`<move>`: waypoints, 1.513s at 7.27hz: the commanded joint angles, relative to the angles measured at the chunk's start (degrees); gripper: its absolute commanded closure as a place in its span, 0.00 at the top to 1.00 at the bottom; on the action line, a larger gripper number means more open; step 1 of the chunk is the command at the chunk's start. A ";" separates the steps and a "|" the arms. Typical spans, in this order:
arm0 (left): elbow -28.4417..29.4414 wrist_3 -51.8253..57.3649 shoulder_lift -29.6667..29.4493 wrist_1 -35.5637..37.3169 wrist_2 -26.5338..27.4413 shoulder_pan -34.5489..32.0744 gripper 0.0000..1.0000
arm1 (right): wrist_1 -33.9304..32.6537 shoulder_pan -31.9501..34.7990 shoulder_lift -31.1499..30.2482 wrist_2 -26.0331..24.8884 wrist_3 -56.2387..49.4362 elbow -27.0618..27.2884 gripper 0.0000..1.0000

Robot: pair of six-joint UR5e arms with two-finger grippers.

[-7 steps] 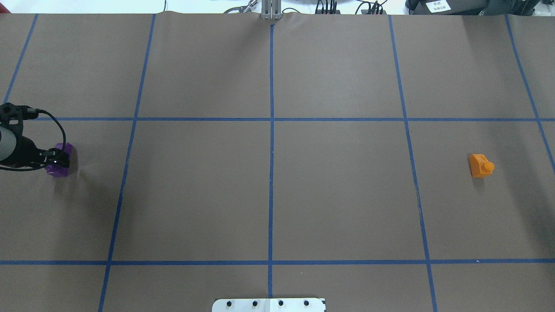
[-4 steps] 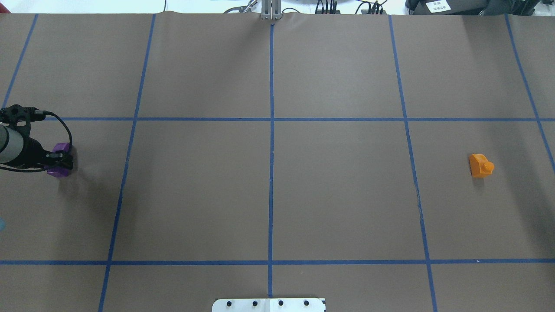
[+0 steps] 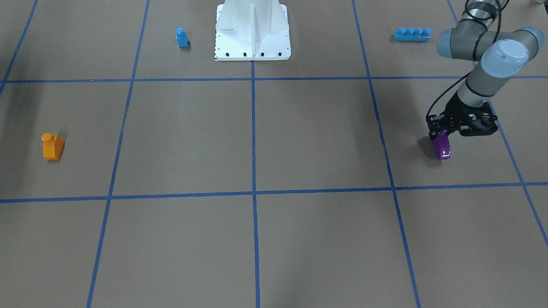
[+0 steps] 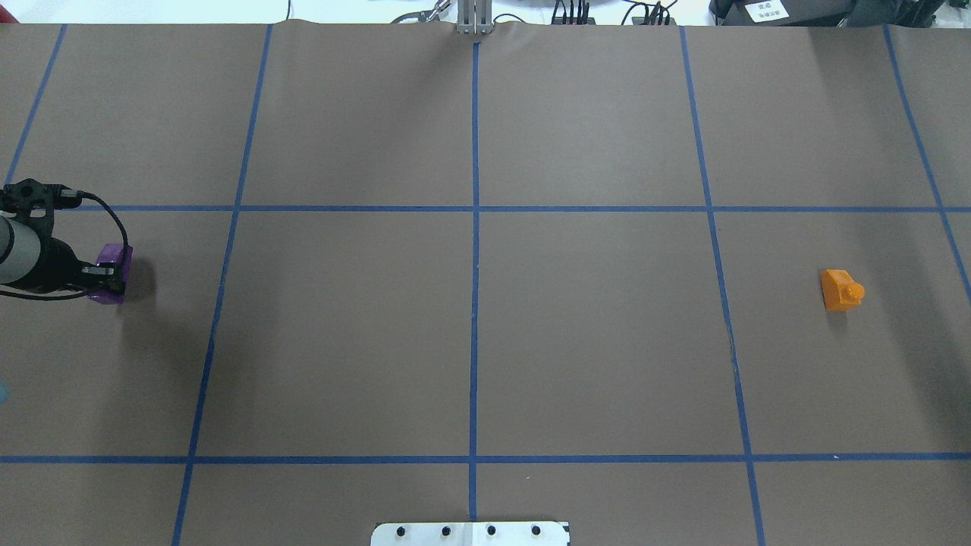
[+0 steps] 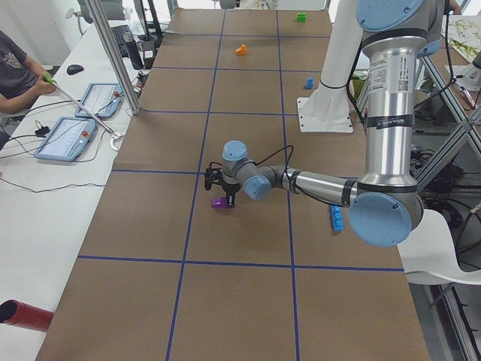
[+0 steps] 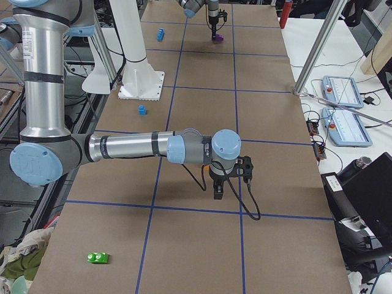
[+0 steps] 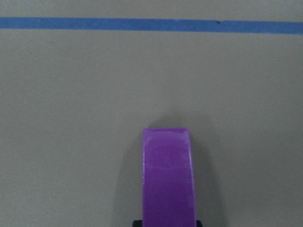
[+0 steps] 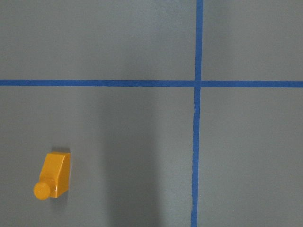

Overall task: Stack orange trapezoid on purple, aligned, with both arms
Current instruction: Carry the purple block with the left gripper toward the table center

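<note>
a: where is the purple brick [image 3: 441,149] seen?
b: it is seen pinched between the jaws of the left gripper [image 3: 440,135], at the far left end of the table in the overhead view. it is gripped near one end and sticks out sideways from the black fingers. in the left wrist view it fills the lower middle, with a shadow cast round it on the brown paper [image 4: 349,334].
a: is it lifted clear of the paper?
b: that cannot be told (the shadow sits just beside it).
a: and the orange trapezoid [image 4: 840,290]?
b: it is found lying free on the paper at the opposite end, well apart from the purple brick, inside the middle row of squares marked by blue tape [image 4: 475,227]. it is also caught in the lower left of the right wrist view.
a: how are the right gripper's jaws set?
b: the right gripper [image 6: 218,191] is shown only in a side view, pointed down over the paper near a tape line. whether its jaws are spread or pressed together cannot be told.
a: anything else noted?
b: a small blue brick [image 3: 182,37] and a long blue brick [image 3: 412,34] are seen on either side of the white base [image 3: 252,30].
</note>
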 commanded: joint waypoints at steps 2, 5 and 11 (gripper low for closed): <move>-7.40 7.46 -2.55 0.49 -0.27 -0.02 0.00 | -0.09 0.00 0.00 0.07 0.00 -0.18 1.00; -7.24 14.04 -15.44 6.79 0.43 3.21 0.00 | 0.09 0.00 0.09 0.07 0.00 0.34 1.00; 11.68 26.31 -48.13 25.54 7.52 13.49 0.00 | 0.09 -0.18 1.67 -0.11 0.00 -0.18 1.00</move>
